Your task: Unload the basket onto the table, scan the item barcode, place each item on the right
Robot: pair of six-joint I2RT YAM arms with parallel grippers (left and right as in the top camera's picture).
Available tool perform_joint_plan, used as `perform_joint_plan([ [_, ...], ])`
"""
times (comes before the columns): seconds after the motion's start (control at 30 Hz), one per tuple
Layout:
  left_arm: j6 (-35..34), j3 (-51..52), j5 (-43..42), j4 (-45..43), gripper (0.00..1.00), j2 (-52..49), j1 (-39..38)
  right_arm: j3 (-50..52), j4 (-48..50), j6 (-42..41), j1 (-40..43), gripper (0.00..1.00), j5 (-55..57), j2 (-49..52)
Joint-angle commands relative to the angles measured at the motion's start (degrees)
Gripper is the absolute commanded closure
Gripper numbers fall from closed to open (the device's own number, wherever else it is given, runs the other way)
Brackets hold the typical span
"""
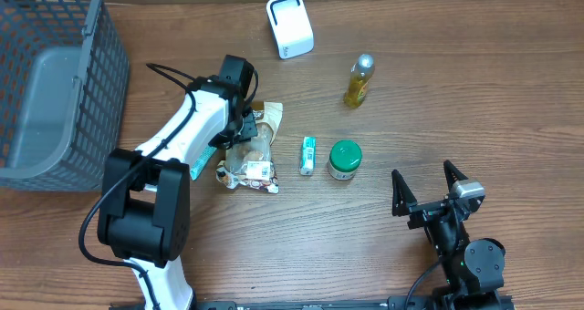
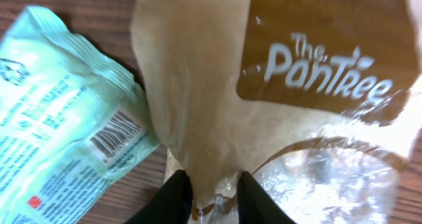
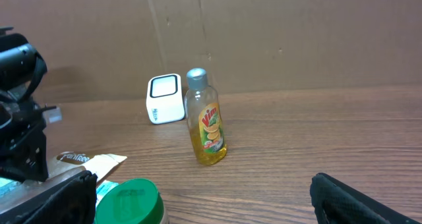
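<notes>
The left arm reaches forward over the bench (image 1: 456,91), its hand (image 2: 214,194) narrowed onto an edge of the bag (image 1: 255,150) lying mid-bench beside a green packet (image 2: 59,112), while the right arm stays raised, hand (image 1: 424,175) wide.

The paper bag (image 2: 198,85) is tan, with a dark brown label lettered in white and a clear glossy window. Left of it, the packet (image 2: 59,125) is mint green with a black barcode. The scanner (image 1: 290,25) is white, the bottle (image 3: 206,118) yellow with a silver cap, and the jar (image 1: 345,160) green-lidded. The basket (image 1: 55,82) is grey mesh; the surface (image 1: 438,118) is brown wood grain.
</notes>
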State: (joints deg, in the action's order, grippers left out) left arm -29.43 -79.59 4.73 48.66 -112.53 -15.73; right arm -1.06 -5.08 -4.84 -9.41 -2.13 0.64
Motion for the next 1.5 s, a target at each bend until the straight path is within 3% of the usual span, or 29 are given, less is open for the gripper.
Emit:
perform_joint_plan([
  [0.0, 1.6, -5.3, -1.7, 1.3, 0.68, -0.5, 0.1, 0.6, 0.4, 0.2, 0.2, 0.00, -0.1, -0.4],
  [0.17, 4.5, -13.6, -3.2, 6.9, 0.44, -0.5, 0.7, 0.6, 0.4, 0.2, 0.2, 0.00, -0.1, -0.4],
  [0.37, 8.1, -19.9, -1.2, 11.0, 0.36, -0.5, 3.6, 0.6, 0.4, 0.2, 0.2, 0.00, -0.1, -0.4],
  [0.4, 8.1, -20.2, -0.2, 11.2, 0.32, -0.5, 4.2, 0.6, 0.4, 0.2, 0.2, 0.00, -0.1, -0.4],
  [0.43, 8.1, -20.3, 1.8, 11.6, 0.10, -0.5, 5.7, 0.6, 0.4, 0.2, 0.2, 0.00, -0.1, -0.4],
  [0.5, 8.1, -20.3, 3.4, 12.3, 0.03, -0.5, 7.3, 0.6, 0.4, 0.2, 0.2, 0.00, -0.1, -0.4],
  [0.83, 8.3, -20.2, 6.2, 14.5, 0.00, -0.5, 12.6, 0.6, 0.4, 0.2, 0.2, 0.00, -0.1, -0.4],
  [1.47, 8.2, -20.2, 6.2, 15.4, 0.00, -0.6, 12.8, 0.6, 0.4, 0.2, 0.2, 0.00, -0.1, -0.4],
])
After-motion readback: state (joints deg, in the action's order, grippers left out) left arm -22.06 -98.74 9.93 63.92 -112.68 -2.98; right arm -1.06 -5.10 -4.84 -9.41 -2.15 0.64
